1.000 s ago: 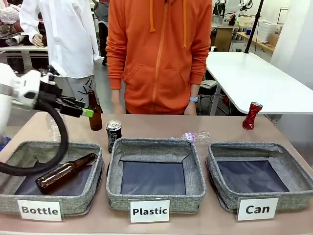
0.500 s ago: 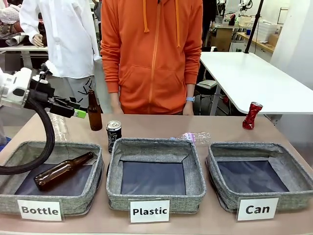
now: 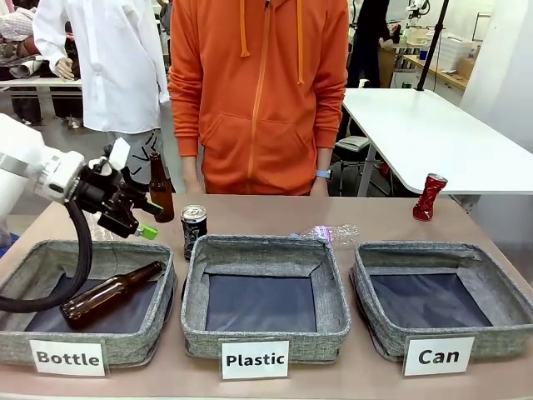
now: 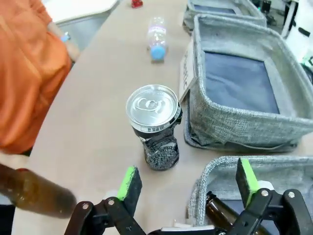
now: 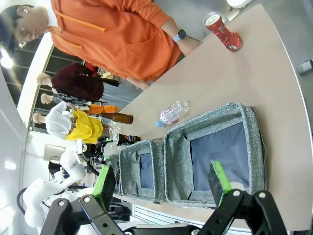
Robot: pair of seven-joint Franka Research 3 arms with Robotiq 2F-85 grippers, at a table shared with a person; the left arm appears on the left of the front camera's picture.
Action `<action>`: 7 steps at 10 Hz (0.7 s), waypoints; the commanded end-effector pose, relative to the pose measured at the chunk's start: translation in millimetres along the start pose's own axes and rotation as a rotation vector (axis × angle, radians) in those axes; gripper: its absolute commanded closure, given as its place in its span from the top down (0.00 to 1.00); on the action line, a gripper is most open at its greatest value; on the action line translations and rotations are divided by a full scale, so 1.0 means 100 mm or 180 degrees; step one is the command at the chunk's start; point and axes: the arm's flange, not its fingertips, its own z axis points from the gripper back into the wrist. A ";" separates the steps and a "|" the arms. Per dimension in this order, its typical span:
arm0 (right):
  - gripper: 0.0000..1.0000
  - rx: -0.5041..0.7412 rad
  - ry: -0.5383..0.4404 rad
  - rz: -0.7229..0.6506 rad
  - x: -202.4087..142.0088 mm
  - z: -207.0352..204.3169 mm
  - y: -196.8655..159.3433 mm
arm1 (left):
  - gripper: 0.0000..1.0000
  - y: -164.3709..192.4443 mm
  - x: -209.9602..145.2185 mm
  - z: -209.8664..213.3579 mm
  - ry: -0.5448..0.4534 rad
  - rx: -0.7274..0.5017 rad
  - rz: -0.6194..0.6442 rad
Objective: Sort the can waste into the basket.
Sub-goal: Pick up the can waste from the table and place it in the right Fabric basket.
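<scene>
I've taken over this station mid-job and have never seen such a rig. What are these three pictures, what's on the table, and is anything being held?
Two white robot arms share a table with a person in an orange hoodie. The front view looks across the table from the robot's side. The other two pictures come from a camera on each wrist, looking along that arm's two green-padded fingers.

The left end effector is open and holds nothing; the black can stands just ahead of it. The right end effector is open too.

Three grey baskets stand in a row: the Bottle basket, the Plastic basket and the Can basket, which holds no can yet. One brown bottle lies in the Bottle basket and an upright brown bottle stands behind it. The red crushed can stands far right. A clear plastic bottle lies behind the Plastic basket.
</scene>
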 end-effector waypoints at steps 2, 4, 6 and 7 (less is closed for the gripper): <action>1.00 0.0077 -0.0048 0.0077 0.02 0.00 -0.01 | 1.00 0.08 -0.04 -0.15 -0.0076 -0.0034 -0.0253; 1.00 0.0077 -0.0048 0.0077 0.02 0.00 -0.01 | 1.00 0.14 -0.05 -0.28 -0.0059 -0.0034 -0.0283; 1.00 0.0077 -0.0048 0.0077 0.02 0.00 -0.01 | 1.00 0.03 -0.01 0.06 -0.0166 -0.0083 -0.0164; 1.00 0.0077 -0.0048 0.0077 0.02 0.00 -0.01 | 1.00 -0.26 -0.03 0.49 -0.0220 -0.0287 -0.0018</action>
